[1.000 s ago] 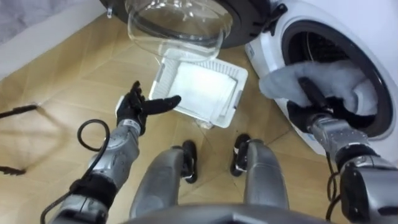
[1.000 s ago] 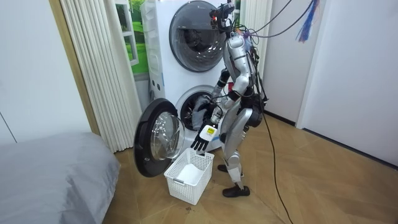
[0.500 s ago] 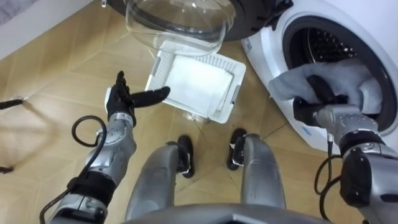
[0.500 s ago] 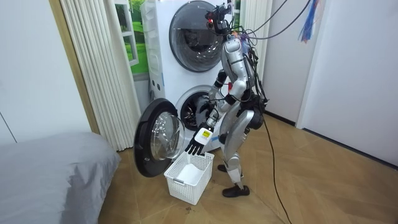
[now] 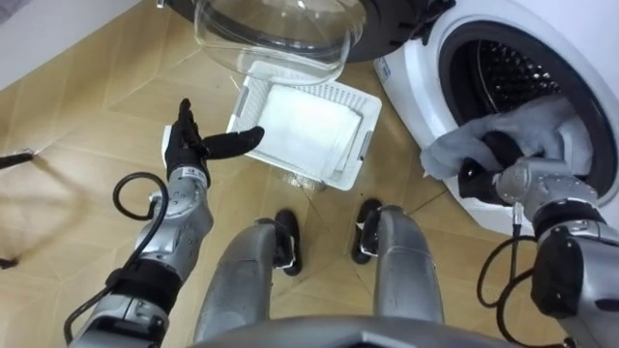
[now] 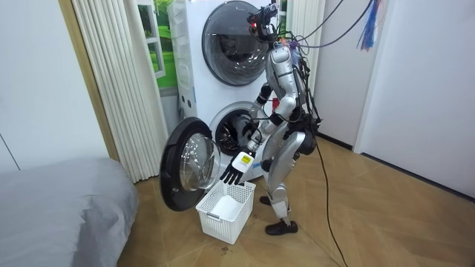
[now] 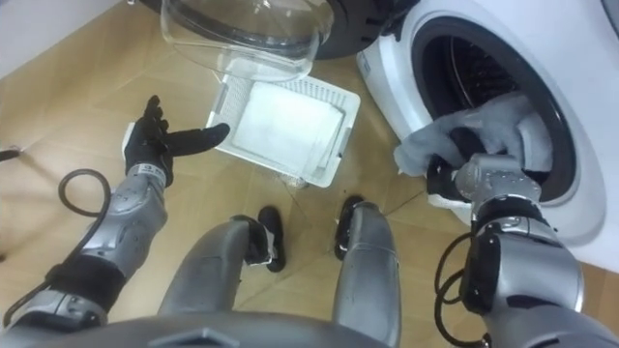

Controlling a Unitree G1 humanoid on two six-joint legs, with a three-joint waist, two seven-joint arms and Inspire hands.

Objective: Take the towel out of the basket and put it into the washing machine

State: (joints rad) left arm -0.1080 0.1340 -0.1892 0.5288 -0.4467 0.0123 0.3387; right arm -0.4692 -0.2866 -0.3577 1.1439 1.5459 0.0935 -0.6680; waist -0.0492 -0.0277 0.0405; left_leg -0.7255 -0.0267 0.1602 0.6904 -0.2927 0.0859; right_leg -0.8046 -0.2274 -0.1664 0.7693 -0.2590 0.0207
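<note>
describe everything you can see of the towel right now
The towel is a pale grey, soft, plush-looking cloth, bunched and crumpled rather than folded. It lies across the lower rim of the open round mouth of the washing machine. Most of it is inside, in front of the dark perforated drum, and one rounded end hangs out over the white front. The right hand has its dark fingers curled into the cloth's middle, gripping it.
</note>
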